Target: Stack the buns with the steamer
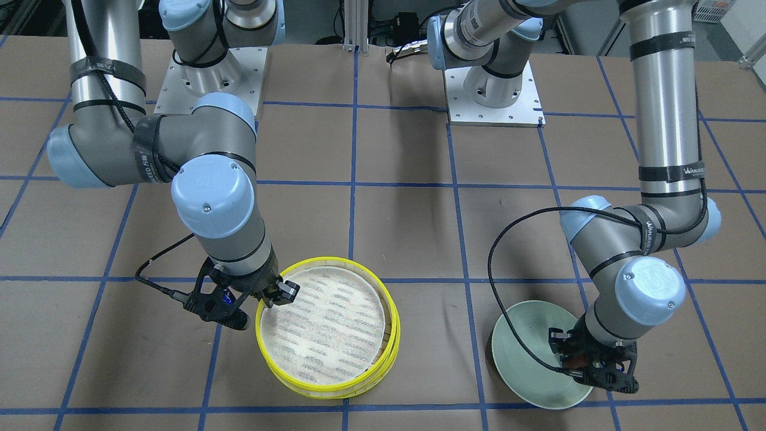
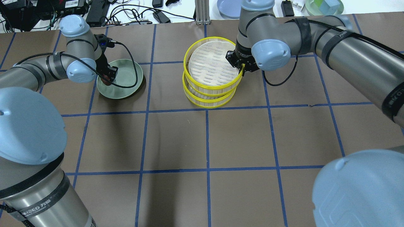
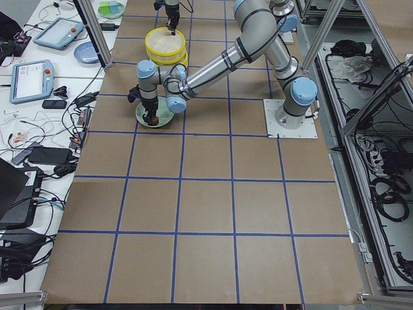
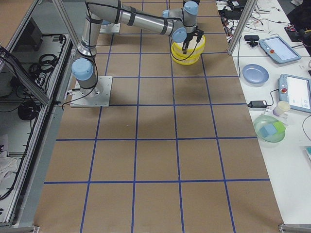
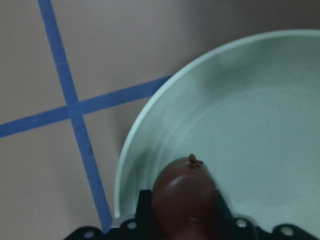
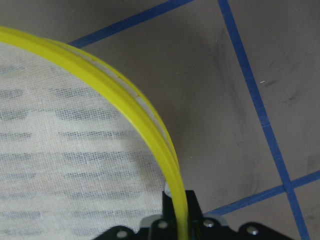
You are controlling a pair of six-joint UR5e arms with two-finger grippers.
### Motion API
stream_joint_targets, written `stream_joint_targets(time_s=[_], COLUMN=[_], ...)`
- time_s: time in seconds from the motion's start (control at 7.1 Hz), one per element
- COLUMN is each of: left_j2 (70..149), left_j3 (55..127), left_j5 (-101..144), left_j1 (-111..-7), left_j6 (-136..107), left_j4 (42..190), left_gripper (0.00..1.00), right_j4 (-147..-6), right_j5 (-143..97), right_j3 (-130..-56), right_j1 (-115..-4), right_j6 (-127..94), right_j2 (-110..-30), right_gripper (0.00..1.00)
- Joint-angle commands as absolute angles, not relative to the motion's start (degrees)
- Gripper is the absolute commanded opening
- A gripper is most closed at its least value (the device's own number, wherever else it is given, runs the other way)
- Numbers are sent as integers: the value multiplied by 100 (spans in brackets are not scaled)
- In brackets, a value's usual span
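Note:
My left gripper (image 2: 107, 76) is closing around the dark reddish-brown bun (image 5: 183, 187), low over the near-left part of the pale green plate (image 2: 127, 77); it also shows in the front view (image 1: 579, 359). My right gripper (image 2: 241, 68) is shut on the yellow rim of the upper steamer tray (image 2: 210, 63), rim between its jaws (image 6: 179, 212). That tray sits askew on the lower steamer tray (image 2: 208, 102). The upper tray's mesh floor (image 1: 326, 326) is bare. The cream-white bun is hidden.
The plate (image 1: 526, 341) stands about one grid square from the steamer stack. The arms' base plates (image 1: 209, 84) are at the robot's side. Past the far table edge lie cables and a blue dish (image 2: 228, 6).

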State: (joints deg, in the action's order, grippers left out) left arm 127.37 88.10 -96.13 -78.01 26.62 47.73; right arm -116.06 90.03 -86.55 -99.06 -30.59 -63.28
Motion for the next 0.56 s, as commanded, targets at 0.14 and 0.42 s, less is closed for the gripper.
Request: stream_joint_targets(time_s=[0.14,0.42], left_j2=[12473,12034], left_j3=[8711,8710], left_j5=[-9171,-8588], left_j1=[-7848,-8224], left_j6=[2105,472], left_j4=[4772,4816], left_gripper=[0,0], right_j4=[-11628,-11663], right_j5=[9000,8974], right_j3=[-8701,-8701], right_j1=[-10002,-10002], right_j6=[-3120,-3050], right_j2=[-6258,-6232], right_gripper=[1,2])
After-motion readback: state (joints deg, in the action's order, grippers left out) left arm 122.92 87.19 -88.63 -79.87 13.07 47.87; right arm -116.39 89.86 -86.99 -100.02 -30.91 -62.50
